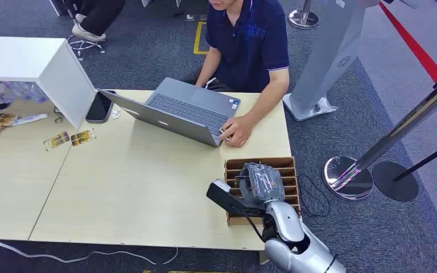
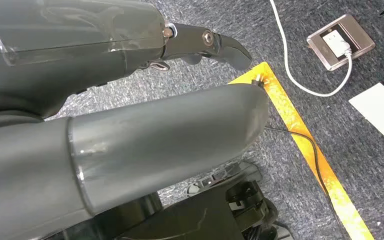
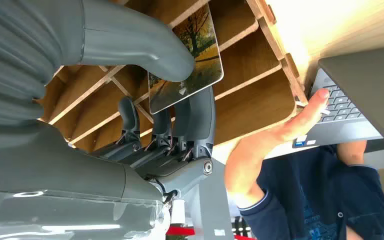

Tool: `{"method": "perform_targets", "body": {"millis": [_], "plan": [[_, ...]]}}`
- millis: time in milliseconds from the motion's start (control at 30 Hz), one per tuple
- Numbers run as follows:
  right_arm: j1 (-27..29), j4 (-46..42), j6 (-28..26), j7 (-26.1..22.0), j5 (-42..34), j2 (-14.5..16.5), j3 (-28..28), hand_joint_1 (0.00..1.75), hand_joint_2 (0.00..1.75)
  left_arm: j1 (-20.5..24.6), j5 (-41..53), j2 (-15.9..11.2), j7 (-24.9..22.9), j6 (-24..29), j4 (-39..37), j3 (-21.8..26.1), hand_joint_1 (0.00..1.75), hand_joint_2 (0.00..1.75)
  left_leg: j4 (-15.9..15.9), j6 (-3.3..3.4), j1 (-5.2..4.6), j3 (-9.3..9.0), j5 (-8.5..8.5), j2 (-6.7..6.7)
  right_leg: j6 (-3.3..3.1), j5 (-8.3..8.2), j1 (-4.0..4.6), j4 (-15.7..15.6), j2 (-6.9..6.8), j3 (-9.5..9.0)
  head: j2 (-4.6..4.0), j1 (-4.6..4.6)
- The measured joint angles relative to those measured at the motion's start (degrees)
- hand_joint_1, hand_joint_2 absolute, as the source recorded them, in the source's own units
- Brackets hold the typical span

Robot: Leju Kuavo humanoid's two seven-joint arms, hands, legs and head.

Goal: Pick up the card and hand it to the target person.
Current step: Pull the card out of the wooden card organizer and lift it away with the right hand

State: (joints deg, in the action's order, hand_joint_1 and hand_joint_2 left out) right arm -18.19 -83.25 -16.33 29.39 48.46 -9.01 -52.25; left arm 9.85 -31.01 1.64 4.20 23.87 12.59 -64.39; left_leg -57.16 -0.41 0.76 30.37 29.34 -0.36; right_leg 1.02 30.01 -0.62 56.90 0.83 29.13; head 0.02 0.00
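Note:
My right hand [image 1: 260, 182] is over the brown slotted card holder [image 1: 289, 165] at the table's near right edge. In the right wrist view its thumb [image 3: 145, 45] and fingers [image 3: 192, 120] pinch a card [image 3: 190, 60] printed with an autumn tree scene, just above the wooden slots [image 3: 250, 90]. A person in a dark blue shirt [image 1: 250, 40] sits at the far side, one hand [image 1: 236, 131] on a grey laptop [image 1: 176, 111]. My left hand [image 2: 130, 100] hangs beside my body above the carpet, its fingers nearly straight with nothing in them.
A phone [image 1: 98, 107] and several loose cards [image 1: 68, 138] lie on the table's left part, beside a white box [image 1: 34, 62]. Stanchion posts [image 1: 353, 170] and a grey stand [image 1: 324, 62] are on the carpet to the right. A floor socket [image 2: 340, 42] with a white cable is below.

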Motion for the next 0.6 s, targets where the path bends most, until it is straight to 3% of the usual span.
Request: {"method": "perform_targets", "body": {"millis": [600], "plan": [[0.0,0.0,-0.3,0.0,-0.1,0.0,-0.3,1.34,1.75,0.0,0.0,0.0,0.0,0.0,0.0,0.0,0.0,0.0,0.0,0.0,0.0,-0.01,0.0,0.0,0.0,0.0,0.0,0.0,0.0,-0.01,0.01,0.0]]}}
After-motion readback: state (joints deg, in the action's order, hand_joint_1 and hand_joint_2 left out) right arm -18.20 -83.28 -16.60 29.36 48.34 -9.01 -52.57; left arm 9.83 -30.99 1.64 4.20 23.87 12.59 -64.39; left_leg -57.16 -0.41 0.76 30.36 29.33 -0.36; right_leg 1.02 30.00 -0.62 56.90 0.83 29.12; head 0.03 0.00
